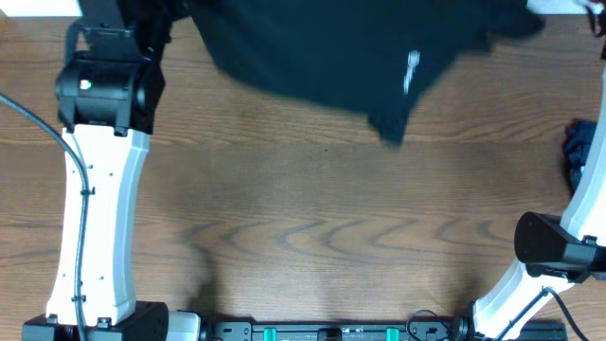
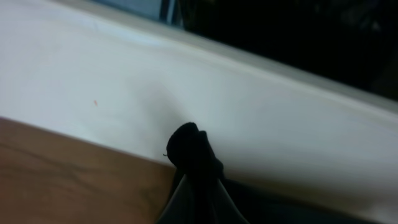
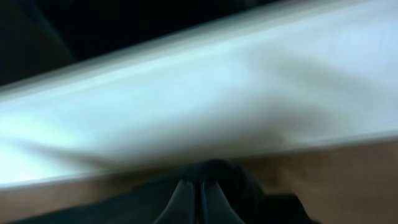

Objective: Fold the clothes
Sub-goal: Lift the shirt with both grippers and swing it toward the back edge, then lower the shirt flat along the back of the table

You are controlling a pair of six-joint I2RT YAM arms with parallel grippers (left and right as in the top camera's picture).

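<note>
Task item: I see the black top (image 1: 322,47) held up in the air above the far part of the table (image 1: 312,208), running from behind the left arm (image 1: 99,189) almost to the far right corner. One dark flap hangs nearer to me than the rest, right of centre.
Logo: the white lettering (image 1: 412,71) shows on that flap. It is too small for me to read.
Left claw: on the left wrist camera, the left claw (image 2: 189,183) is fully closed. Its tips pinch a knot of black cloth, which sticks up just past them as a rounded lump.
Right claw: on the right wrist camera, the right claw (image 3: 199,186) is also closed tight, the two fingers pressed together. Black cloth is bunched around and beyond the tips, and I read that as a pinch on the top. This view is badly blurred.
Behind the claws: both wrist views show a pale band (image 2: 186,81) across the picture, with wood grain below it. I cannot tell what the band is.
Arms: overhead, the left arm reaches far up the left side. The right arm (image 1: 554,242) bends off the right edge, so neither claw shows from above.
Other item: a dark blue bundle (image 1: 578,152) sits at the right edge of the table, apart from the top.
</note>
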